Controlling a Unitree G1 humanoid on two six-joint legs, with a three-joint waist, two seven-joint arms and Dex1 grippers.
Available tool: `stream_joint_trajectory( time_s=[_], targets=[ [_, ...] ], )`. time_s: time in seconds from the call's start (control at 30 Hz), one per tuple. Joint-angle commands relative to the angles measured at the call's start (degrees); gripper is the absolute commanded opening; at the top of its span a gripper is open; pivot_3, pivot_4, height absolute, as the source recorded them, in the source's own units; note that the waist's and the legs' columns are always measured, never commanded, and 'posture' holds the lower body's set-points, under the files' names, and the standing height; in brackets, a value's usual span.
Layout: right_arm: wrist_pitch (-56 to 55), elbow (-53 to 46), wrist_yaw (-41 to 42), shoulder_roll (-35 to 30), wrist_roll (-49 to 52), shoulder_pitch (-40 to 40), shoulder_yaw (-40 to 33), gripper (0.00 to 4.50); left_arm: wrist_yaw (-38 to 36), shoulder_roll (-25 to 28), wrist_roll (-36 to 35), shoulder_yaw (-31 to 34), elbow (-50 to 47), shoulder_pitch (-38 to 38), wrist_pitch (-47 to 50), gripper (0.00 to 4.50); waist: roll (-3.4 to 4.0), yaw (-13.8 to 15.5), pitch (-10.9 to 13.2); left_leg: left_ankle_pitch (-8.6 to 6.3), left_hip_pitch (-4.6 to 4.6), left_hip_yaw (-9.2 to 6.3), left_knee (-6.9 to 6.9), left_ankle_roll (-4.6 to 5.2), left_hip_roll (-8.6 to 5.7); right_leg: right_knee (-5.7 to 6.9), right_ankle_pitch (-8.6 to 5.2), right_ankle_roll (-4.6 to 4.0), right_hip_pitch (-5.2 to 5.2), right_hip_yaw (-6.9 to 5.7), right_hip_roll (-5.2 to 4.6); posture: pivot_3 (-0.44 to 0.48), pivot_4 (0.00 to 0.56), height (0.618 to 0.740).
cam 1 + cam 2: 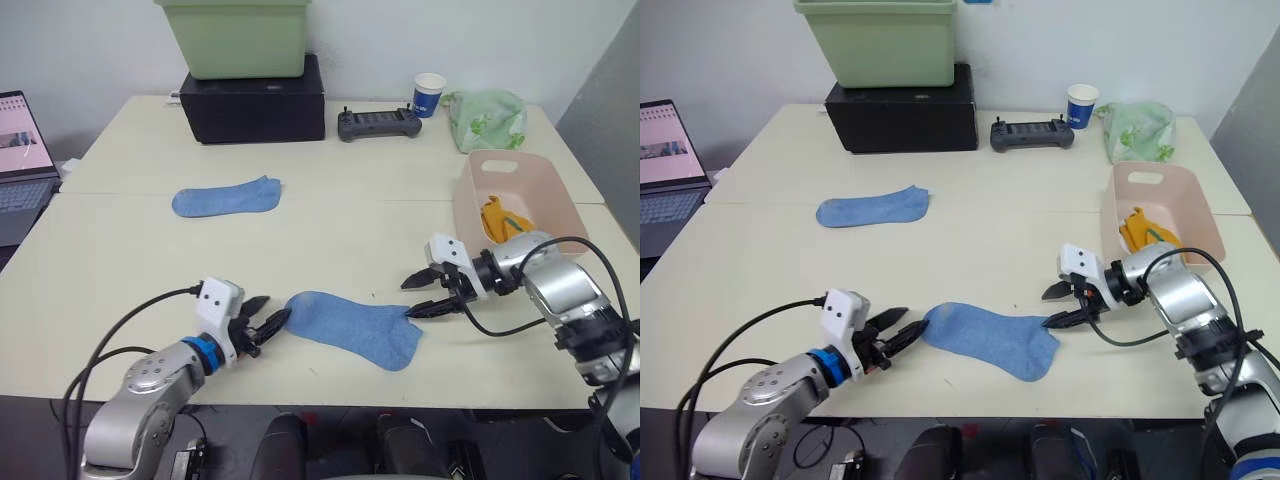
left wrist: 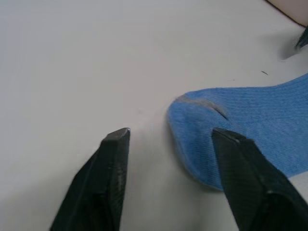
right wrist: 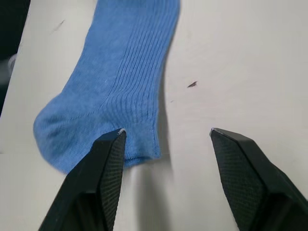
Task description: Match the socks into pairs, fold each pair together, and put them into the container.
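A light blue sock (image 1: 355, 325) lies flat near the table's front edge. My left gripper (image 1: 275, 310) is open at its toe end, one finger (image 2: 240, 163) over the toe's edge. My right gripper (image 1: 406, 299) is open at the ribbed cuff end (image 3: 144, 144), its fingers resting on either side of the cuff's corner. A second light blue sock (image 1: 226, 197) lies flat farther back on the left. The pale pink container (image 1: 466, 205) stands at the right, with mustard-orange sock fabric (image 1: 503, 220) inside.
A pale green bin (image 1: 238, 35) sits on a black box (image 1: 255, 100) at the back. A black controller (image 1: 378, 123), a blue paper cup (image 1: 429, 94) and a green bag (image 1: 487, 118) lie at the back right. A laptop (image 1: 22, 165) is at the left.
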Motion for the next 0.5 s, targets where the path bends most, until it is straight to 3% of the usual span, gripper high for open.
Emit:
stream_joint_trajectory(
  time_s=[0.03,0.07,0.27,0.5],
  targets=[
    [6.8,-10.2,-7.6,-0.3,4.3,6.8,-8.3,2.84,-4.6,3.4,-1.9,0.6,1.8,-3.2,-1.4,4.16,0.0,0.1,0.0,0.0,-0.01,-0.01,0.0,0.0,-0.03,0.0,0.0,0.0,0.01,-0.02,0.0,0.0,0.15,0.74],
    [8.4,-11.7,-9.4,0.1,5.0,8.6,-9.7,2.84,-5.8,4.3,-2.0,0.0,2.9,-3.9,-1.7,4.47,0.0,0.1,0.0,0.0,-0.01,0.01,0.0,0.0,-0.03,0.0,0.0,0.0,0.0,0.0,0.0,0.0,0.15,0.74],
    [17.3,-22.1,-18.8,2.5,9.9,21.7,-15.6,2.84,-12.2,7.6,1.4,-5.7,12.8,-10.0,-6.4,4.47,0.0,-0.1,0.0,0.0,0.0,0.05,-0.03,0.0,-0.09,-0.01,0.0,0.01,-0.01,0.02,0.05,0.0,0.15,0.74],
    [23.0,-27.0,-25.8,7.4,13.7,26.2,-14.5,2.84,-13.9,8.8,5.3,-9.3,18.2,-11.3,-10.1,4.47,-0.01,-0.6,0.0,0.0,0.04,0.07,-0.04,0.0,-0.07,0.0,0.0,0.01,-0.04,0.05,0.23,0.0,0.15,0.74]
  ],
)
